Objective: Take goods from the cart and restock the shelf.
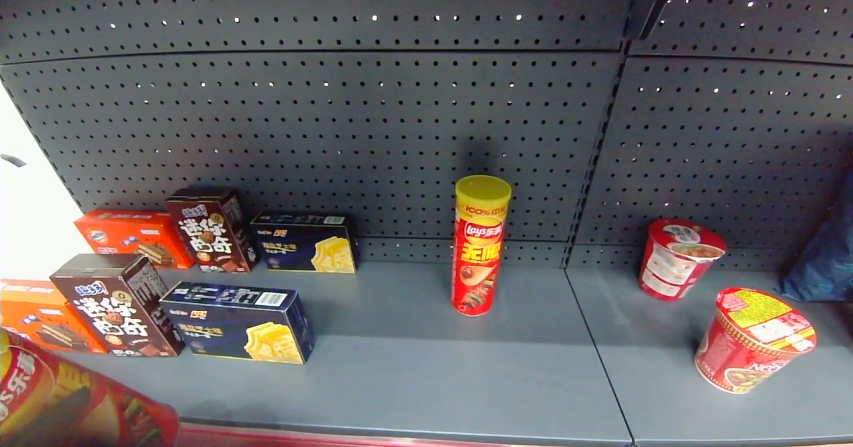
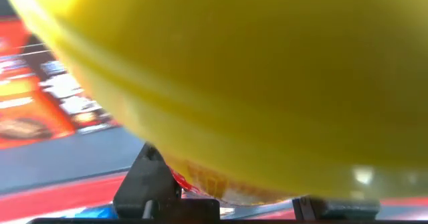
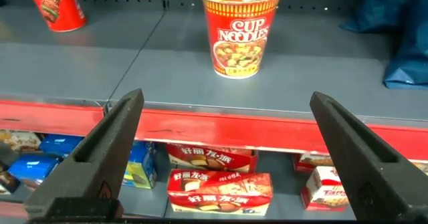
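A red chips can with a yellow lid (image 1: 481,244) stands upright mid-shelf on the grey shelf board (image 1: 413,367). A second chips can (image 1: 60,400) rises at the near left corner, in front of the shelf edge. Its yellow lid (image 2: 254,70) looms close in the left wrist view, and my left gripper (image 2: 231,200) is shut on the can, dark fingers (image 2: 148,187) on either side. My right gripper (image 3: 227,164) hangs open and empty before the shelf's red front lip (image 3: 221,127), facing a cup noodle (image 3: 239,27).
Several snack boxes (image 1: 233,320) stand in two rows on the shelf's left part. Two cup noodles (image 1: 753,337) sit on the right part, with a blue bag (image 1: 823,254) beyond them. The lower shelf holds more boxes (image 3: 221,190). Bare board lies around the standing can.
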You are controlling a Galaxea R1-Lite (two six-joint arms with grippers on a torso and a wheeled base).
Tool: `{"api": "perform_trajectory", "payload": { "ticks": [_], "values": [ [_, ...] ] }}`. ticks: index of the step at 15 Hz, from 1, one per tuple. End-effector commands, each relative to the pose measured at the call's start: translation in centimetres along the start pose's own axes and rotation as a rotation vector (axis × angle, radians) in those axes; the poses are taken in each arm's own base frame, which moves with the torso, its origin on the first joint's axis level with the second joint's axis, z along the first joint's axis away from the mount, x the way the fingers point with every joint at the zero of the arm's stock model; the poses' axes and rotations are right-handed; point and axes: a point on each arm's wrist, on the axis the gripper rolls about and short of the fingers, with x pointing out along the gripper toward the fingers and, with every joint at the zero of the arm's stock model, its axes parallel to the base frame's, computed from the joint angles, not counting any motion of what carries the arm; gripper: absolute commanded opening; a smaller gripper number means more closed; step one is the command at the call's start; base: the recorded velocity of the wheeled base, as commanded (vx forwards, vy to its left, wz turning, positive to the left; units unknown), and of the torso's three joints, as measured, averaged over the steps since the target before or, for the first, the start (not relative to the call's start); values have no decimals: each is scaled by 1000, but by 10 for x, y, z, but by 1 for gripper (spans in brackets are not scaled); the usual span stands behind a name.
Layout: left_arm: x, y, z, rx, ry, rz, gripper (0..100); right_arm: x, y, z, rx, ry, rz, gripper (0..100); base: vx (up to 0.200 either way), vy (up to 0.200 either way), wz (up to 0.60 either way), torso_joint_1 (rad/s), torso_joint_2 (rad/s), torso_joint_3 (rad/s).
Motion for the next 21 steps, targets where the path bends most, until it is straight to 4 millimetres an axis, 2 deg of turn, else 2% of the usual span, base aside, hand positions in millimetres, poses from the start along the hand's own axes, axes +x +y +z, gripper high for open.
{"api": "perform_trajectory", "payload": {
  "ticks": [1,2,3,6,8,10,12,15,20,21],
  "values": [
    [-4,0,5,5,-23,32,0,2,0,10,-7,17,26,100,0,0,0,0,0,0],
    [-6,1,7,13,-19,52,0,4,1,68,-16,-44,145,100,0,0,0,0,0,0],
    [-9,0,3,16,0,64,0,19,2,97,-13,8,224,100,0,0,0,0,0,0],
    [-19,0,-1,54,-16,114,0,33,6,134,-14,5,386,100,0,0,0,0,0,0],
    [-22,0,-5,54,12,149,0,45,9,159,-13,19,418,100,0,0,0,0,0,0],
    [-24,0,-7,54,14,160,0,60,16,170,-17,51,546,100,0,0,0,0,0,0],
    [-25,0,-5,54,6,154,0,70,25,165,-21,80,724,100,0,0,0,0,0,0],
    [-24,-1,0,51,-2,96,0,100,37,151,-107,204,742,100,0,0,0,0,0,0],
    [-21,-2,4,48,5,38,0,159,64,155,-135,312,783,100,0,0,0,0,0,0],
    [-20,-2,2,47,13,28,0,177,71,155,-136,329,784,100,0,0,0,0,0,0]
  ]
}}
